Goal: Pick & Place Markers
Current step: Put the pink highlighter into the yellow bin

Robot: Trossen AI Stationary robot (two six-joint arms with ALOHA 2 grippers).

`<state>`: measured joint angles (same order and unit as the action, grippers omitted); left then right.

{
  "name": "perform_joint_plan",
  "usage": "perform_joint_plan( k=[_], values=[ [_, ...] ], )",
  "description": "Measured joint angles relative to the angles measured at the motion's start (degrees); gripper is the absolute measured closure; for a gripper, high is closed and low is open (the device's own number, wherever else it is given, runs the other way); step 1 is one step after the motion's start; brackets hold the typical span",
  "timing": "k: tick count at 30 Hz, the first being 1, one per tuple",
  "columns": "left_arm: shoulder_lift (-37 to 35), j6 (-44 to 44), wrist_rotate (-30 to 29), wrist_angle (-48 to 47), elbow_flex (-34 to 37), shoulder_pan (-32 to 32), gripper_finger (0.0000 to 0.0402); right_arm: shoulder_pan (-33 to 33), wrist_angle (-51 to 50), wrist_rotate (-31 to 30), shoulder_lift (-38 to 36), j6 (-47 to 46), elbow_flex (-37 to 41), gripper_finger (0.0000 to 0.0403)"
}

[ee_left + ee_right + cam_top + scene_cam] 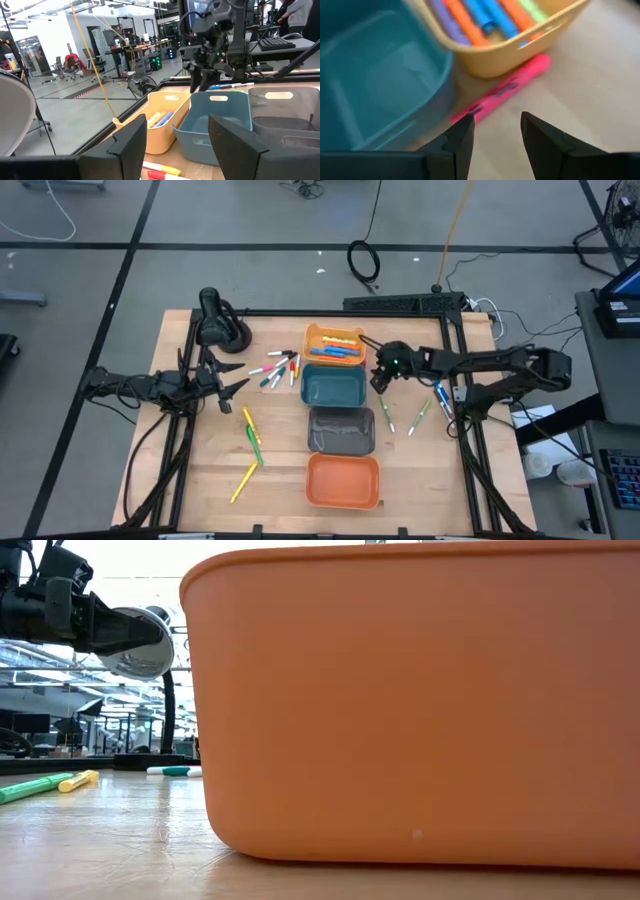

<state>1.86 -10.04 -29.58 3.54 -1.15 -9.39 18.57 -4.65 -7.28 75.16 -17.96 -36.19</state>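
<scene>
A: Right claw [496, 142] state?
B: Released, grasping nothing; above a pink marker [502, 90] lying on the bench [600, 75] against the light orange bin [540, 37].
A: Left claw [232, 385]?
B: Released; near the marker cluster [277, 368].

A: Where is the left arm?
B: It reaches in from the left edge of the table, stretched out low and nearly level, wrist pointing toward the middle. The left end effector [232, 383] has its two dark fingers [131, 145] spread wide, nothing between them.

A: And the right arm?
B: It comes in from the right side, elbow bent near the table's right edge, forearm extended toward the centre. The right end effector [378, 380] points downward, close above the table surface. Its fingers [461, 140] stand parted with a clear gap, gripping nothing

A: Do the two arms touch?
B: No, they are well apart
</scene>
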Motion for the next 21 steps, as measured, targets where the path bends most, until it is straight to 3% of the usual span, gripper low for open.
perform_joint_plan(
  k=[7, 15, 21],
  values=[
    [0.0, 0.0, 0.0, -0.1, 0.0, 0.0, 0.0188, 0.0, 16.0, 1.5, 1.1, 1.8, 8.2, 0.025],
    [0.0, 0.0, 0.0, 0.0, 0.0, 0.0, 0.0188, -1.4, 16.9, 5.9, 1.7, 5.4, 9.4, 0.025],
    [0.0, 0.0, 0.0, 0.0, 0.0, 0.0, 0.0188, -5.6, 18.9, 3.7, 5.4, 13.3, 9.5, 0.025]
  ],
)
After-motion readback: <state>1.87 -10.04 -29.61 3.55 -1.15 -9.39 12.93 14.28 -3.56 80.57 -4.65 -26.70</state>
